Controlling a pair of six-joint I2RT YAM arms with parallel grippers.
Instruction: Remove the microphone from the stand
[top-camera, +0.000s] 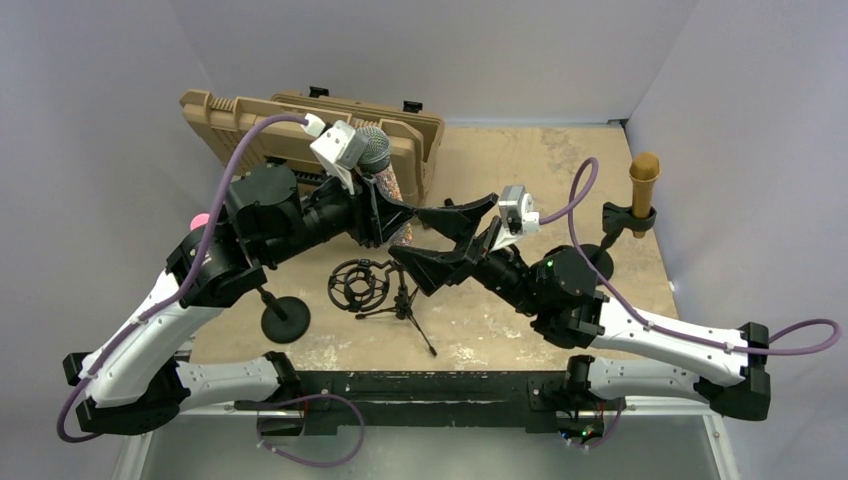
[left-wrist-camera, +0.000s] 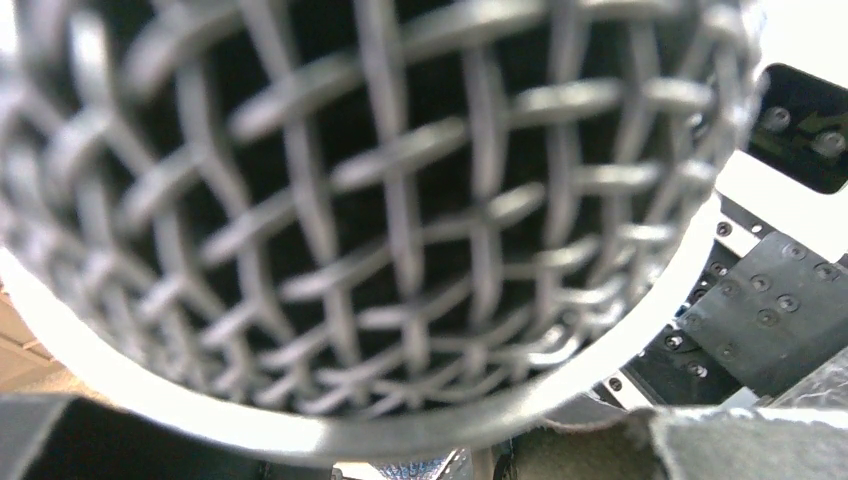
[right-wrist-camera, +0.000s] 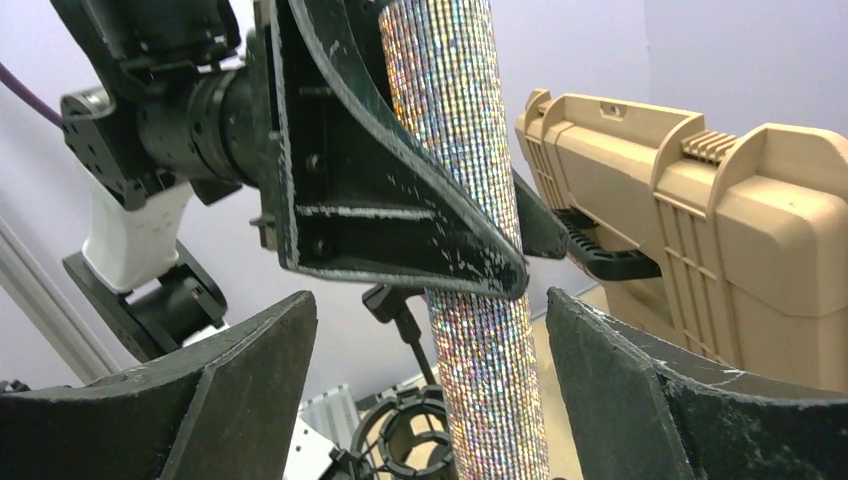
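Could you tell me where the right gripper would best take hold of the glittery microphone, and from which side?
Probably the bare lower shaft of the microphone, below where the left gripper clamps it. The shaft stands nearly upright and is slim, so the right gripper should come in level from the right, with its open jaws on either side.

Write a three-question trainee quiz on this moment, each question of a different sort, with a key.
1. True or false: the left gripper is shut on the glitter microphone.
2. Multiple choice: the right gripper has its fingers A) shut on the microphone, B) open with the microphone's handle between them, C) clamped on the tan case.
3. Fill in: the gold microphone sits in a stand on the table's ____ side.
Key: 1 true; 2 B; 3 right.
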